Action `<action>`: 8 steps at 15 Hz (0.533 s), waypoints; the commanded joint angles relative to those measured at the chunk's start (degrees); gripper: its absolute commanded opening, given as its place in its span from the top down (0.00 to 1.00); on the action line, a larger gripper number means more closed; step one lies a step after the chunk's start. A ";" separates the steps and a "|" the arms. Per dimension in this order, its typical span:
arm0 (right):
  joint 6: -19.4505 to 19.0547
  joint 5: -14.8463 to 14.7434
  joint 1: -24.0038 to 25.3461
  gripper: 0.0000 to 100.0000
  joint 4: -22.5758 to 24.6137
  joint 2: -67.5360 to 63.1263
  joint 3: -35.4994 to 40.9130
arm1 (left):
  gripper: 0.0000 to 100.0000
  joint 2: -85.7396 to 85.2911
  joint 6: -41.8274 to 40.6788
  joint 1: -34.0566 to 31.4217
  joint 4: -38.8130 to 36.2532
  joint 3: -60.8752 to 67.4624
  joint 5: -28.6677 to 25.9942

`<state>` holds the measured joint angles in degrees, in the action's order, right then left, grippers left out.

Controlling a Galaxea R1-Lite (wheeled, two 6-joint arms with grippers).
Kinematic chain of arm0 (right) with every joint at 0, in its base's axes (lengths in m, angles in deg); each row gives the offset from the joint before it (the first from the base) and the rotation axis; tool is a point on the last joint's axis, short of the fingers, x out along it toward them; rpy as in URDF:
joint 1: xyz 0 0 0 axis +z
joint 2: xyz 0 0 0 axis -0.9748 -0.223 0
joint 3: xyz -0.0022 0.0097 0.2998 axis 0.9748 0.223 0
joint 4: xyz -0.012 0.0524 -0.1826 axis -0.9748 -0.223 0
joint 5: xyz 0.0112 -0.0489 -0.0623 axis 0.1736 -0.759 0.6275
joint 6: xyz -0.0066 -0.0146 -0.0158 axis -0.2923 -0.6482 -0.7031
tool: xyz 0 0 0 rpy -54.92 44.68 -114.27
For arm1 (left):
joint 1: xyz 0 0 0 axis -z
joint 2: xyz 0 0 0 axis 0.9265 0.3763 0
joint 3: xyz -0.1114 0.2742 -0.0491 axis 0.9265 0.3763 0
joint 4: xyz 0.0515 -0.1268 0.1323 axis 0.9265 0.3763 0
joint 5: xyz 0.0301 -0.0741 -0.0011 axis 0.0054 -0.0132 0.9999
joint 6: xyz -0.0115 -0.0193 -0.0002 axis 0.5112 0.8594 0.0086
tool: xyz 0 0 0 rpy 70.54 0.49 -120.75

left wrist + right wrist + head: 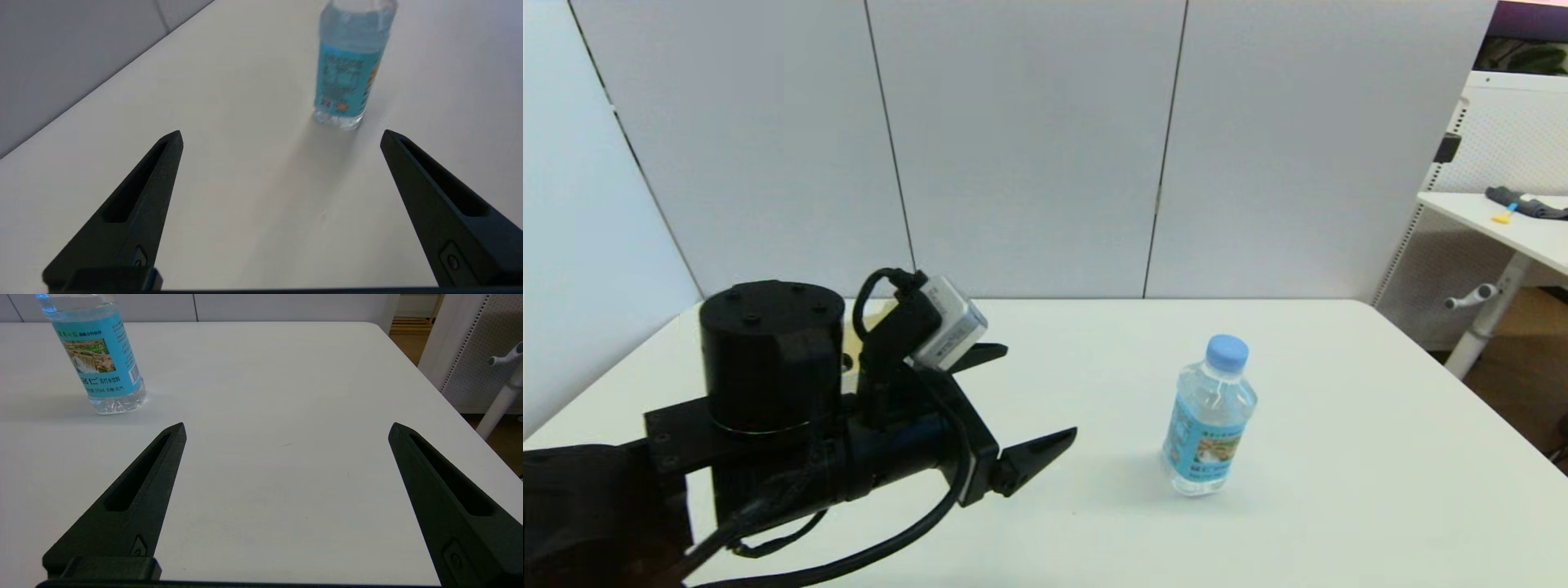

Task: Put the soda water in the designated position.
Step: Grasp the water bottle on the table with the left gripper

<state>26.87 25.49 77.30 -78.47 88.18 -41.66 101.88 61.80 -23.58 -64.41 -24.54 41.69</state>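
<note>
- The task looks barely begun: the bottle (1210, 416) stands upright on the desk (1339, 506), untouched, with nothing gripping it.
- The left pincer (1025, 404) hovers over the desk with its fingers spread wide and empty; the bottle is ahead of its tips, a little toward one finger, clearly apart from both.
- The right pincer (286, 435) is likewise spread and empty, parked low; the bottle sits ahead of it and off past one finger.
- Still to do, as I judge it: close in, grasp, carry and set down.
- No marked spot for the bottle shows; something pale behind the left arm may be one, but it is mostly hidden.
- Count: one bottle, two pincers, one desk.
</note>
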 commanded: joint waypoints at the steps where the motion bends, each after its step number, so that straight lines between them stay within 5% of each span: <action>1: 0.00 0.04 -0.01 0.00 0.02 -0.07 0.00 | 0.00 12.04 5.08 5.35 -16.83 0.18 -0.80; 8: -0.09 0.04 -0.01 0.00 0.02 -0.07 0.00 | 0.00 21.79 7.89 10.79 -24.39 -4.56 -0.97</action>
<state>26.84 25.51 77.30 -78.47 88.18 -41.66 120.03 68.67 -14.38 -87.70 -27.73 40.84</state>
